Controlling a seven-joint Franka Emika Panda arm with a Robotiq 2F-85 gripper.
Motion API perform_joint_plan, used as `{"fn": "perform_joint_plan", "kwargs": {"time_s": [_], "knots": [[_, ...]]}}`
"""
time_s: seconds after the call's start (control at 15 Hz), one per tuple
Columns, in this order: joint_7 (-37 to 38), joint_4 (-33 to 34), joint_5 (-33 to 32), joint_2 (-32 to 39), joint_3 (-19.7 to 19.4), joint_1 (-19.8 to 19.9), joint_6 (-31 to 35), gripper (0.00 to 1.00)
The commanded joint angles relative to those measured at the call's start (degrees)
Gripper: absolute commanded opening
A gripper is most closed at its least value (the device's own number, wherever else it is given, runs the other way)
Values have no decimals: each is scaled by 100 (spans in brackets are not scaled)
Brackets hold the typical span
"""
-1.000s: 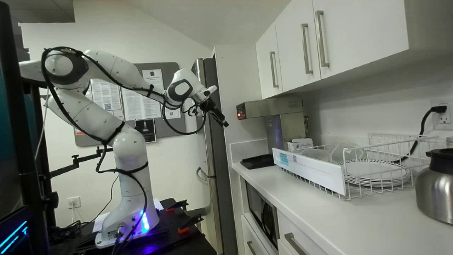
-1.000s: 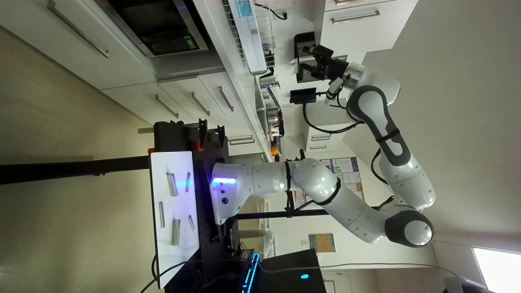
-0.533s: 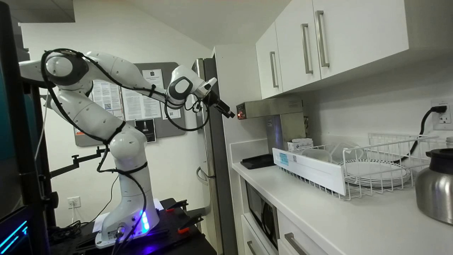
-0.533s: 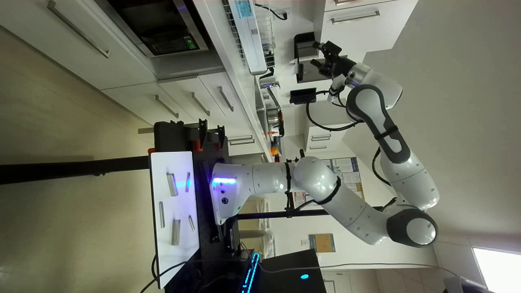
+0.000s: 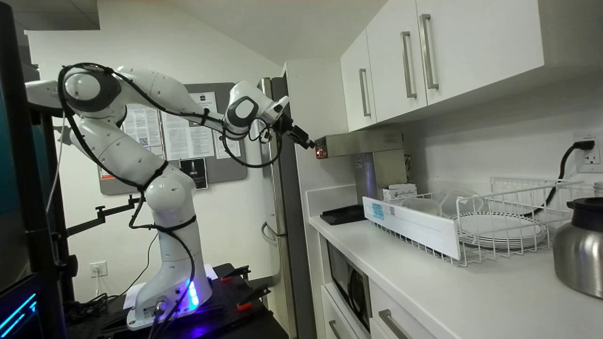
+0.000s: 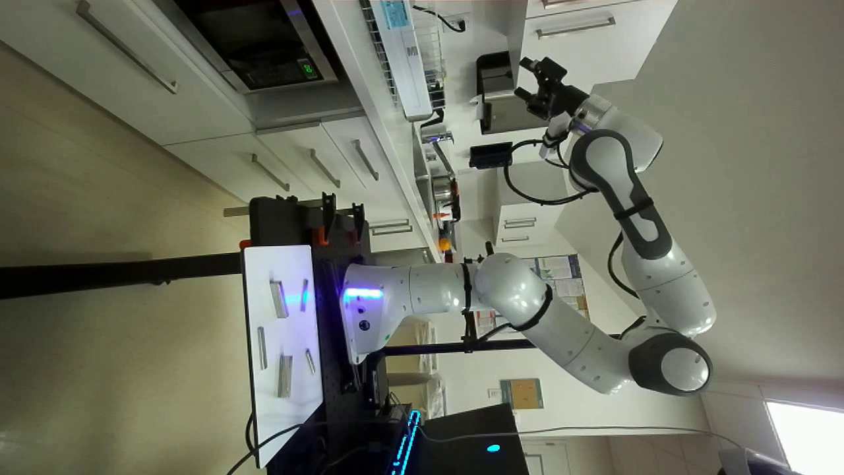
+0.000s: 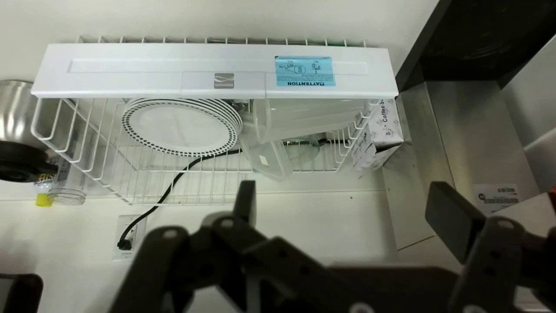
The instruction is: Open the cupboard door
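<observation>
Three flat white wall-cupboard doors with silver bar handles show in an exterior view: a far one [image 5: 353,80], a middle one [image 5: 387,56] and a near one [image 5: 485,47]. All are shut and the brown interior is hidden. I cannot tell which is the task's cupboard door. A like door [image 6: 606,53] shows sideways in an exterior view. My black gripper [image 5: 312,144] is below and short of the doors, touching none. It is open and empty, fingers spread in an exterior view [image 6: 523,79] and in the wrist view [image 7: 347,206]. No door shows clearly in the wrist view.
A metal appliance [image 5: 362,143] with a red display stands below the far door. A white wire rack [image 7: 217,69] holds plates and clear containers on the counter [image 5: 405,278]. A steel jug [image 5: 582,254] stands beside it. A grey fridge [image 5: 292,212] is beside the arm.
My gripper has risen and moved toward the cupboard side, tilting a little more level, and the wrist has come up with it. The doors and counter items have not moved.
</observation>
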State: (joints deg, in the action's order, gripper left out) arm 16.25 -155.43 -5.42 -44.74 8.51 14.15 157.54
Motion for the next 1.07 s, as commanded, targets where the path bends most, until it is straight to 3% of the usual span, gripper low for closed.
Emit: {"fn": "perform_joint_plan", "kwargs": {"time_s": [0.0, 1.0], "knots": [[182, 503, -32, 210, 137, 216, 110, 100], [646, 1768, -627, 720, 193, 1573, -53, 100]]}}
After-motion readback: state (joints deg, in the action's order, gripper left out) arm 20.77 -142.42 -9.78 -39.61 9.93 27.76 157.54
